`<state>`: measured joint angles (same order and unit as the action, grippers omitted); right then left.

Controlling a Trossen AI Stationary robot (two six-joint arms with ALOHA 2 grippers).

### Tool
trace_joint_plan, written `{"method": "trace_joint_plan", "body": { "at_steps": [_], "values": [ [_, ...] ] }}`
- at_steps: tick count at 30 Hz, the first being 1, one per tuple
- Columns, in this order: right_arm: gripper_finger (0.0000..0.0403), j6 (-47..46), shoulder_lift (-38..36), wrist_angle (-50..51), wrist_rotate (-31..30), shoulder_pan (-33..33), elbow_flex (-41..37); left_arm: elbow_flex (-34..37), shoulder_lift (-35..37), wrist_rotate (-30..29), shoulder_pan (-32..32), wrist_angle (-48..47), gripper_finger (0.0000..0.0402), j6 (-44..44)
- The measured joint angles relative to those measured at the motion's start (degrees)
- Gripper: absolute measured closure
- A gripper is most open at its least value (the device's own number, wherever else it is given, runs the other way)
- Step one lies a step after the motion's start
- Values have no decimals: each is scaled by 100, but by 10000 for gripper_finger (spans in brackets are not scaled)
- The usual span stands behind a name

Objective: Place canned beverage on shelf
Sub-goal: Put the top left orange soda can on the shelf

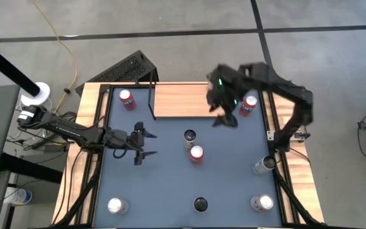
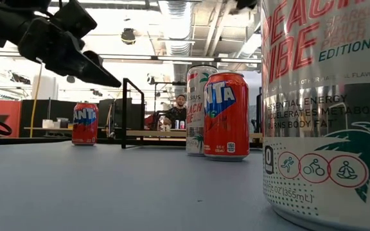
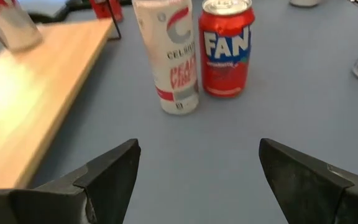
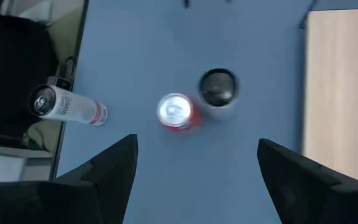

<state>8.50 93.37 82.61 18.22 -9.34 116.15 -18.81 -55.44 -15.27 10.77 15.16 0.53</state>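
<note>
The shelf, a light-wood board on a black wire frame, stands at the table's far edge. In the left wrist view a silver-white can stands on the board; in the high view my right arm covers that end. A white Celsius can and a red Fanta can stand side by side mid-table. My left gripper hovers open left of them, pointing at them. My right gripper is raised above the shelf's right end, open and empty.
More cans stand around the table: a red one far left, a red-white one far right, three along the near edge. One can stands at the right rail. A person sits beyond the table.
</note>
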Motion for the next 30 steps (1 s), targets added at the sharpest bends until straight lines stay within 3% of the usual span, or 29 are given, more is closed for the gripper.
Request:
{"method": "trace_joint_plan", "body": {
  "at_steps": [10, 16, 22, 30],
  "values": [
    [86, -1793, -2084, -2597, -2181, 2597, -3698, 0, 0, -4, 321, -48, 83, 1105],
    [86, -2056, -2803, -4384, -3273, 3714, -5471, 0, 0, -57, 541, -35, 83, 1584],
    [86, -1847, -2872, -5889, -4358, 4084, -6497, 0, 0, -312, 618, -29, 83, 1583],
    [86, -1422, -2472, -7042, -4425, 3719, -6676, 110, -4, -375, 726, 9, 83, 1413]
  ]
}}
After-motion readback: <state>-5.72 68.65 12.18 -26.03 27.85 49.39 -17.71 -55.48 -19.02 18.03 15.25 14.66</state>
